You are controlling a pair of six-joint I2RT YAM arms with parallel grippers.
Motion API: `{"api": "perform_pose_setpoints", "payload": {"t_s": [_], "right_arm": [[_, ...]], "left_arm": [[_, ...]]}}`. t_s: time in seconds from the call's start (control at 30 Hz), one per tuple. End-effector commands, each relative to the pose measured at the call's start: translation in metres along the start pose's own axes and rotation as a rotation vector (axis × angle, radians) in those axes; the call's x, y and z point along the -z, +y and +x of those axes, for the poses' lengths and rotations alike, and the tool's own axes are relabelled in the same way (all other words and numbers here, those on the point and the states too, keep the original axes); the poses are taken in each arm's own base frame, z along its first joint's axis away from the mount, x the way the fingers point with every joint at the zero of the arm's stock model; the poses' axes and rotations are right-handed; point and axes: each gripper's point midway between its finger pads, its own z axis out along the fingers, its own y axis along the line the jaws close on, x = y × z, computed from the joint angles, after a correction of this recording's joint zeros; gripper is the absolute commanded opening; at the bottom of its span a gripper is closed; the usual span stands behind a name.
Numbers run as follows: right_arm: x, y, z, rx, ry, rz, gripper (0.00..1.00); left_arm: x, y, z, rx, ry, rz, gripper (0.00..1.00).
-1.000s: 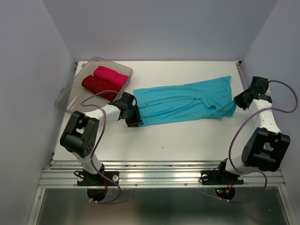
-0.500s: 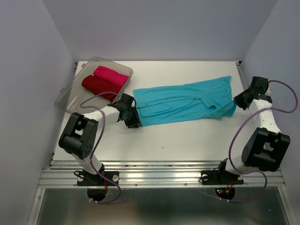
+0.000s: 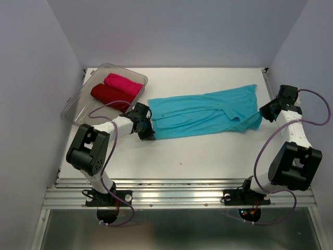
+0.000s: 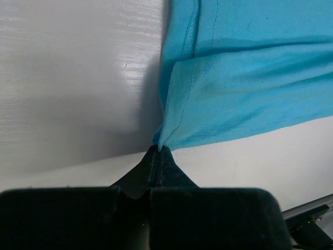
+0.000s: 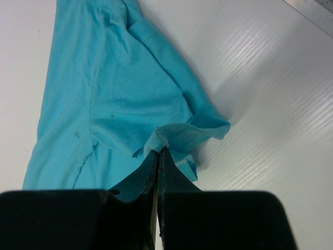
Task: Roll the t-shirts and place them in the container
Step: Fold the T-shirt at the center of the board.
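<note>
Left claw on turquoise t-shirt corner.

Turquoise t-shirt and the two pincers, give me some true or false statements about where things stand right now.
1. The left pincer is shut on a corner of the turquoise t-shirt. True.
2. The right pincer hangs open above the table. False: it is shut on a fold at the shirt's other end.
3. The turquoise t-shirt is already rolled up. False: it lies stretched out long on the table.
4. The dark red shirt and the pink shirt lie rolled in the clear tub. True.
</note>
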Motion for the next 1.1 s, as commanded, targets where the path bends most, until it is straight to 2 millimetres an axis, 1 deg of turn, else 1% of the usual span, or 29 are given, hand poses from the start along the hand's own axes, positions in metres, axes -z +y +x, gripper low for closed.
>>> {"api": "perform_pose_setpoints", "payload": {"t_s": [0.0,0.17,0.33,0.47,0.6,0.73,0.87,0.9,0.93,0.97,1.07], "right_arm": [[0.007,0.005,-0.017,0.006,-0.051,-0.011,0.01],[0.008,0.006,-0.018,0.006,-0.051,-0.016,0.01],[0.011,0.01,-0.021,0.006,-0.057,-0.024,0.01],[0.012,0.012,-0.024,0.006,-0.058,-0.029,0.01],[0.012,0.017,-0.028,0.001,-0.061,-0.041,0.01],[0.009,0.023,-0.031,-0.004,-0.056,-0.051,0.01],[0.01,0.034,-0.041,-0.004,-0.067,-0.077,0.01],[0.007,0.035,-0.041,-0.004,-0.061,-0.077,0.01],[0.005,0.037,-0.042,-0.002,-0.058,-0.08,0.01],[0.006,0.041,-0.047,-0.001,-0.066,-0.09,0.01],[-0.005,0.047,-0.05,0.006,-0.05,-0.093,0.01]], "left_arm": [[0.015,-0.012,-0.017,-0.019,-0.059,0.018,0.0],[0.021,-0.014,-0.019,-0.01,-0.071,0.034,0.0],[0.03,-0.024,-0.024,-0.005,-0.083,0.074,0.0],[0.039,-0.032,-0.032,-0.001,-0.1,0.106,0.0],[0.044,-0.036,-0.042,0.012,-0.12,0.126,0.0],[0.045,-0.038,-0.053,0.024,-0.126,0.143,0.0],[0.047,-0.039,-0.064,0.028,-0.14,0.152,0.0],[0.045,-0.037,-0.067,0.035,-0.136,0.148,0.0],[0.045,-0.04,-0.07,0.033,-0.139,0.154,0.0],[0.044,-0.039,-0.072,0.032,-0.135,0.152,0.0],[0.04,-0.039,-0.08,0.041,-0.135,0.148,0.0]]}}
